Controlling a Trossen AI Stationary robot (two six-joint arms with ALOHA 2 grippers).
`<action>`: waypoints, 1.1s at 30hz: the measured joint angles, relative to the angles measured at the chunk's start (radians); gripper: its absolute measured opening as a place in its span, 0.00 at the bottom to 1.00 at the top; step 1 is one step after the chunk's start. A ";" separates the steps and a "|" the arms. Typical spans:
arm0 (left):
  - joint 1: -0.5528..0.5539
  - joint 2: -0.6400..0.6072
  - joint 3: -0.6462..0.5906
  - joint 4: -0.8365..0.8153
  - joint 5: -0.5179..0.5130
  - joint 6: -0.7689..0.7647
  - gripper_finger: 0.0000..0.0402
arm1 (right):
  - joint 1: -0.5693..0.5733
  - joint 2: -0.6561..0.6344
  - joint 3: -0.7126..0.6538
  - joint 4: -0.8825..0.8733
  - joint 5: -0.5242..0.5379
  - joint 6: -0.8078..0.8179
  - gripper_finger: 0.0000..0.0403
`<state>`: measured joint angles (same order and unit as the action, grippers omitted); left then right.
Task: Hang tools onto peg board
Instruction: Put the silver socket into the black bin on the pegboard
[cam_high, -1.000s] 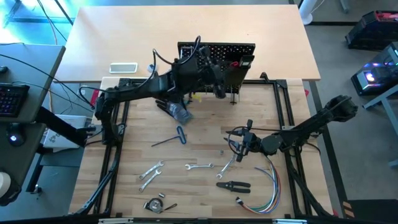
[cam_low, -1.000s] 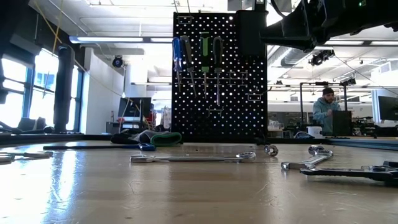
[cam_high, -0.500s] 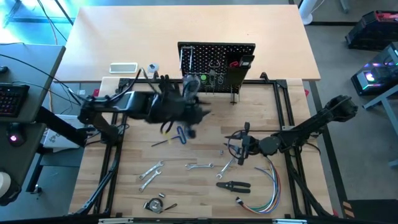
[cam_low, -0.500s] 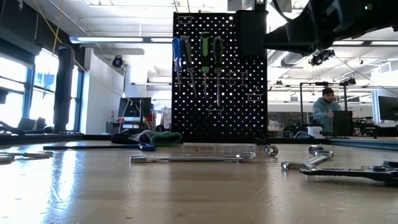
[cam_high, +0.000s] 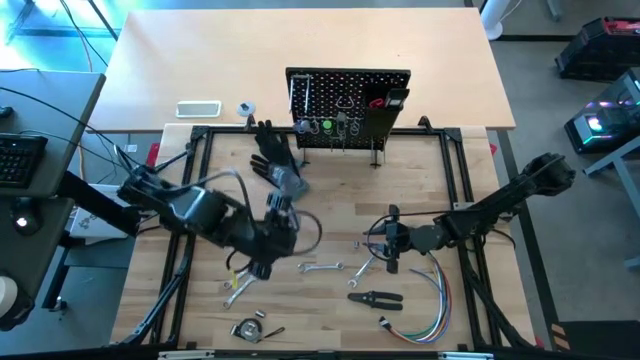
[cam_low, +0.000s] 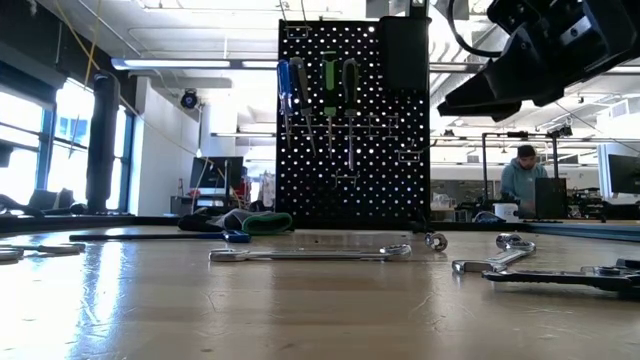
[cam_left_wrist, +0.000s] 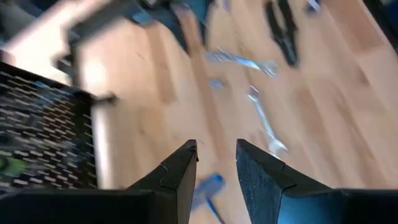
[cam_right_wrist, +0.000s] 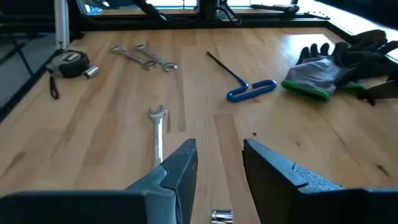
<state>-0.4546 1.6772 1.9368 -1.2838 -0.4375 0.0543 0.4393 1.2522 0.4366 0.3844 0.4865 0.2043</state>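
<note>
Upright at the far middle of the wooden table (cam_high: 330, 200): the peg board (cam_high: 348, 93), a black perforated panel with its long axis running side to side in the high view and its face toward the arms. Hanging from its upper hooks, handles up and shafts pointing straight down: a blue-handled tool (cam_low: 284, 82) and a green-handled tool (cam_low: 329, 76). Lying flat on the table: a blue-handled hex key (cam_right_wrist: 244, 83), long shaft angled away from its handle, near a grey and black glove (cam_right_wrist: 329, 64); a pair of silver wrenches (cam_high: 241, 279) near the front left; another silver wrench (cam_high: 320, 267) at centre, long axis side to side; black pliers (cam_high: 375, 297) just in front of it; a bundle of coloured wires (cam_high: 425, 305) at front right. Left gripper (cam_high: 272, 240) above the table left of centre, fingers a narrow gap apart, holding nothing. Right gripper (cam_high: 387, 245) above the table right of centre, fingers likewise slightly parted, empty, well above a silver wrench (cam_right_wrist: 157, 127).
</note>
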 joint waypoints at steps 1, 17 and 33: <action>-0.010 0.000 -0.024 -0.009 0.013 -0.019 0.27 | 0.000 0.000 0.000 0.000 -0.006 0.001 0.31; 0.068 -0.007 -0.689 0.555 0.002 -0.044 0.27 | 0.030 0.009 0.000 -0.004 -0.131 0.034 0.31; 0.294 0.144 -1.098 1.690 0.366 0.035 0.32 | 0.057 0.190 0.001 0.028 -0.101 0.162 0.37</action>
<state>-0.1604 1.8208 0.8386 0.4057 -0.0716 0.0891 0.4962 1.4422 0.4373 0.4120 0.3853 0.3664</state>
